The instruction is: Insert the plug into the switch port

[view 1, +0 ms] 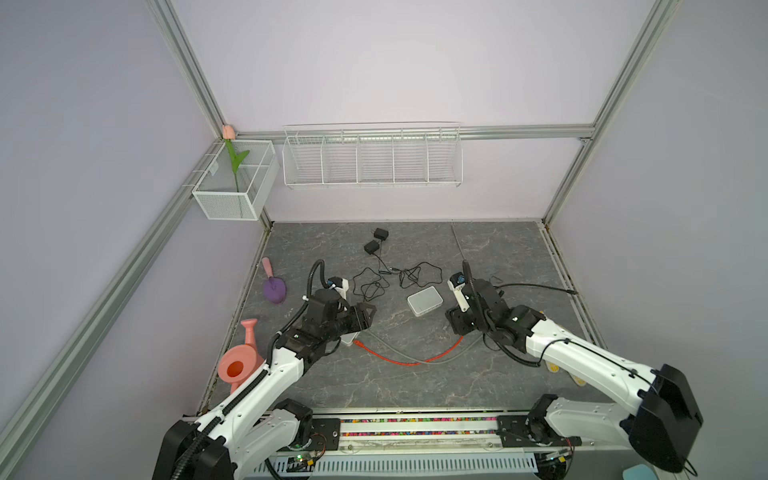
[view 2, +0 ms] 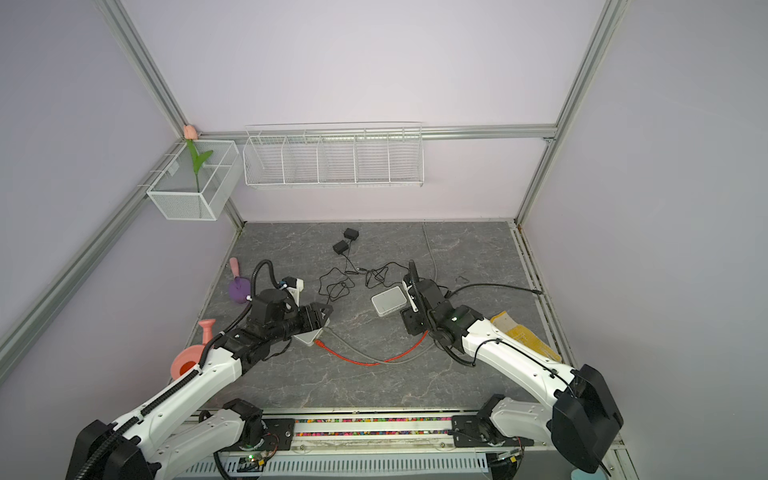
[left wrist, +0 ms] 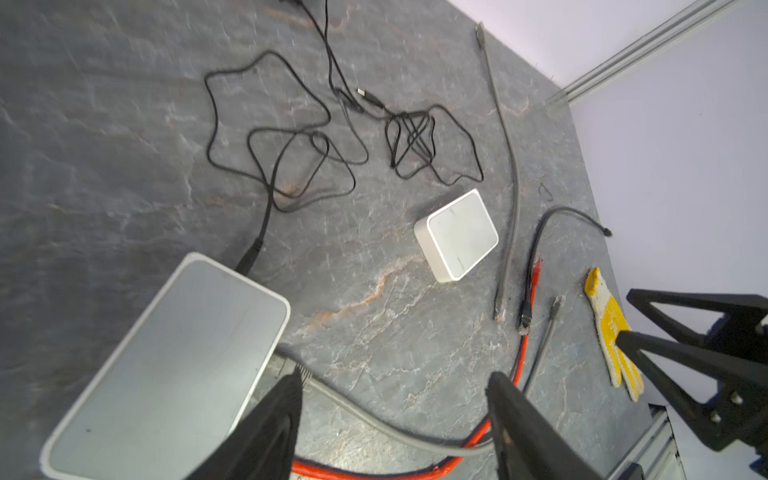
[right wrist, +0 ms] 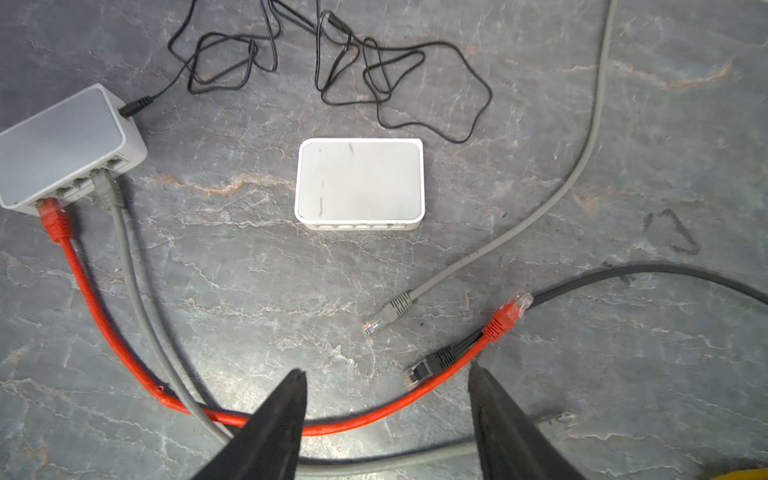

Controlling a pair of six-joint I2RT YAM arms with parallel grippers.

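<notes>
**Small switch** (view 1: 424,300): white box lying flat on the table (view 1: 498,374), just right of centre in both top views. Its port row (right wrist: 359,226) faces the right gripper. The ports look vacant, but the detail is faint.

**Loose plugs:** three, seen only in the two wrist views; in both top views the right arm covers them.
- The grey plug (right wrist: 380,320) lies between the small switch and the right gripper. Its long axis runs slantwise to the port row, and its clear tip is turned away from the ports.
- The black plug (right wrist: 424,368) is nearest the fingers, just beside the red cable (right wrist: 124,353), with its tip likewise pointing away from the switch.
- The red plug (right wrist: 509,313) lies farthest out, resting against the black lead.

Which plug the task means cannot be told.

**Right gripper** (right wrist: 390,424): jaws spread, grasping nothing, with the red cable running along the table under the gap. It is judged the nearer arm to all three plugs. Any plug it picks would need turning to face the port row.

**Left gripper** (left wrist: 395,432): jaws spread and empty, hovering at the edge of the large switch (left wrist: 166,365). That switch already carries a red and a grey lead.

**Hard to make out:**
- Which way up the plugs' latches sit cannot be read.
- The large switch is mostly hidden under the left arm in both top views.
- The black cords (right wrist: 374,62) are tangled and partly cut off.
</notes>
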